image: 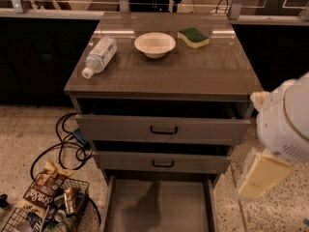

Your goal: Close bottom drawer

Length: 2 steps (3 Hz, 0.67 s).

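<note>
The bottom drawer point(157, 204) is pulled far out at the foot of the grey cabinet. Its plain grey tray is open to view, and its front and handle are cut off by the lower edge of the view. The middle drawer point(163, 162) and the top drawer point(163, 129), each with a black handle, stand slightly out. My gripper point(259, 177) hangs from the white arm point(286, 120) at the right, beside the cabinet's right front corner and above the floor. It touches no drawer.
On the cabinet top point(193, 66) lie a water bottle point(99, 56), a white bowl point(155, 44) and a green-yellow sponge point(193, 36). A wire basket of snacks and cans point(46, 204) and black cables point(67, 141) lie on the floor at the left.
</note>
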Motion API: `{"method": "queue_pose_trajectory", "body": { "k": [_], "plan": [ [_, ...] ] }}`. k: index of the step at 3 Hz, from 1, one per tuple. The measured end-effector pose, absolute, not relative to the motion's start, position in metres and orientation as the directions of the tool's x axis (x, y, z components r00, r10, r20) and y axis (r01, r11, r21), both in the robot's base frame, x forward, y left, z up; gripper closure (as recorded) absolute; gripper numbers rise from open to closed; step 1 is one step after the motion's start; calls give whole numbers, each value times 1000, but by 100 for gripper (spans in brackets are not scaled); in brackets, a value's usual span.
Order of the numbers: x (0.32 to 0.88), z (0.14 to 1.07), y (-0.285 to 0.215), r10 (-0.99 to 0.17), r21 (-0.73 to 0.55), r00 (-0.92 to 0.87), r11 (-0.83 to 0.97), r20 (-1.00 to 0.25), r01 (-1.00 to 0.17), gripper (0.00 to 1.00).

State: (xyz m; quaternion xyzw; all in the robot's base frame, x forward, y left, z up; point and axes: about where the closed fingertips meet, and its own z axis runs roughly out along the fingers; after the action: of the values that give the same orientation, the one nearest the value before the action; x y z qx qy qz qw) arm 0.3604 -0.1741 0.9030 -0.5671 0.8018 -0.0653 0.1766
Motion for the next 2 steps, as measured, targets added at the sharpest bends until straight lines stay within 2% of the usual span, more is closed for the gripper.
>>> {"method": "queue_pose_trajectory", "body": {
  "k": [1, 2],
  "plan": [
    [319, 831, -161, -913, -223, -359, 397, -192, -890, 0],
    [320, 833, -160, -913, -227, -357, 396, -195, -890, 0]
  ]
}}
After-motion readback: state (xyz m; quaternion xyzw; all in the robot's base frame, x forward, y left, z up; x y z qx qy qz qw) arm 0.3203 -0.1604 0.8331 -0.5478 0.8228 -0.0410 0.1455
